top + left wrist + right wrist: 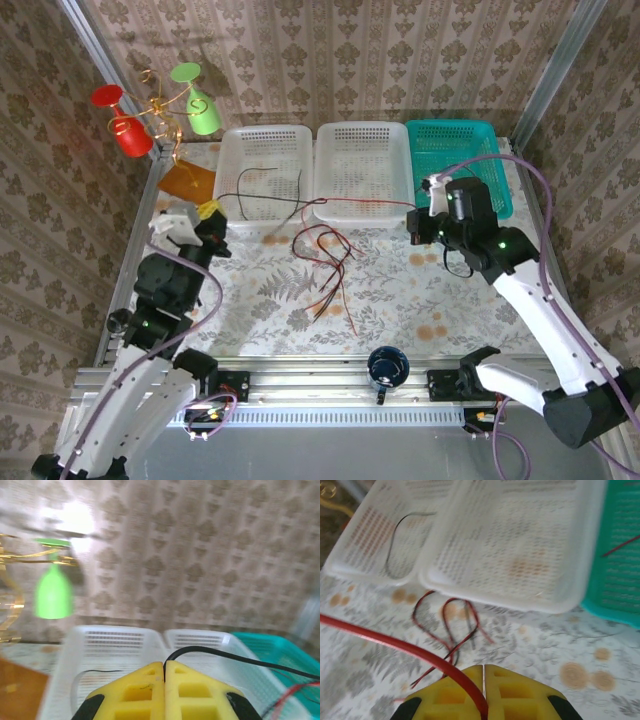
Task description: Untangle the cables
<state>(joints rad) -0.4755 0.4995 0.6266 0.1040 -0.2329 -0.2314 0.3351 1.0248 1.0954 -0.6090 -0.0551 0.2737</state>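
While the left gripper is clamping its blocky yellow fingers tight on a thin black cable, the right gripper is doing the same thing, pinching a glossy red cable that's arcing off to the left. The other cables, skinny red and black loops, are lying tangled on the leafy-patterned tablecloth, just in front of the middle white mesh basket. A curvy black wire is sitting in the left white basket, and a red strand is lying in the teal basket.
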